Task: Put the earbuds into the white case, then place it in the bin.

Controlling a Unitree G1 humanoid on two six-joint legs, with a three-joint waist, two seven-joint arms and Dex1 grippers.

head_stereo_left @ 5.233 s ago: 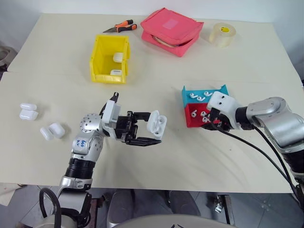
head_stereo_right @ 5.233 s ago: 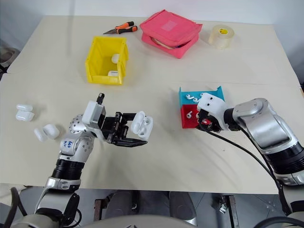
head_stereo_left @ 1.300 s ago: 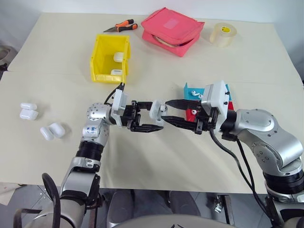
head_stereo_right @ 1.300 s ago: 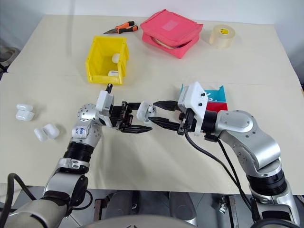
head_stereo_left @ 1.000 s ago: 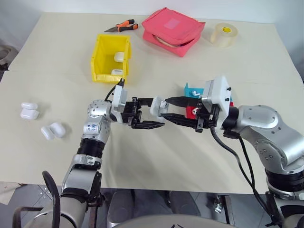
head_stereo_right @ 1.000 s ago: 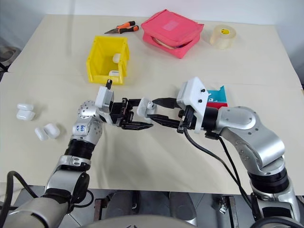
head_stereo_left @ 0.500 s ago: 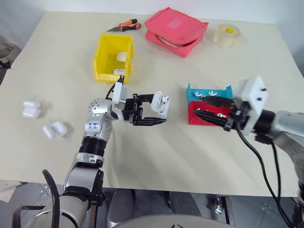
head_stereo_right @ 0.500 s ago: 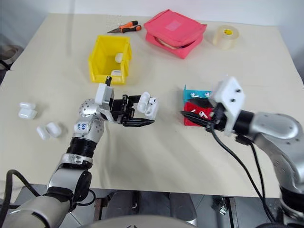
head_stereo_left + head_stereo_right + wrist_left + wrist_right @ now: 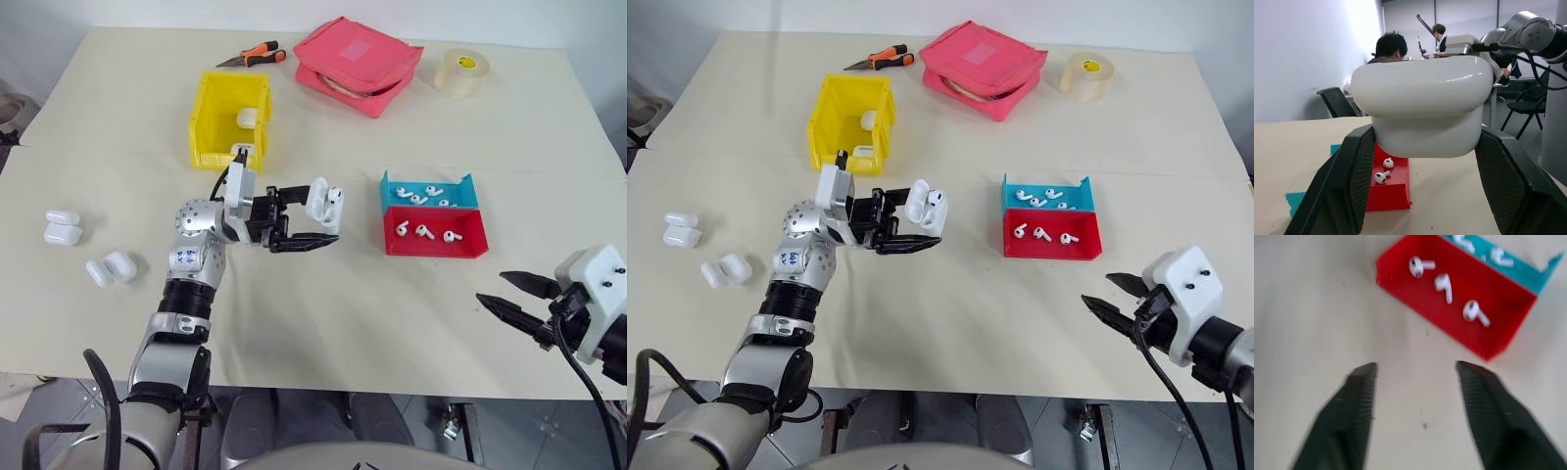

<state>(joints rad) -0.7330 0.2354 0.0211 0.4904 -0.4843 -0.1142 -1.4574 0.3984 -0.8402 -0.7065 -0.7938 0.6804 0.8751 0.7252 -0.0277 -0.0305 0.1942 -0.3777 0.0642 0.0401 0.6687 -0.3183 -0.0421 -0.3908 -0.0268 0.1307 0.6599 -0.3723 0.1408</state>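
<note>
White case, lid flipped up, sits clamped between the left gripper's black fingers above the table; the yellow bin lies beyond that gripper. Earbuds rest in the red tray, ahead of the right gripper, whose fingers stand apart, empty.

We see a glossy white plastic case between matt black, finely ribbed fingers. The earbuds shine like smooth plastic in a red plastic tray. The bin looks like smooth yellow plastic, the pouch like pink cloth. The tape roll is translucent and glossy. The table is matt beige.
</note>
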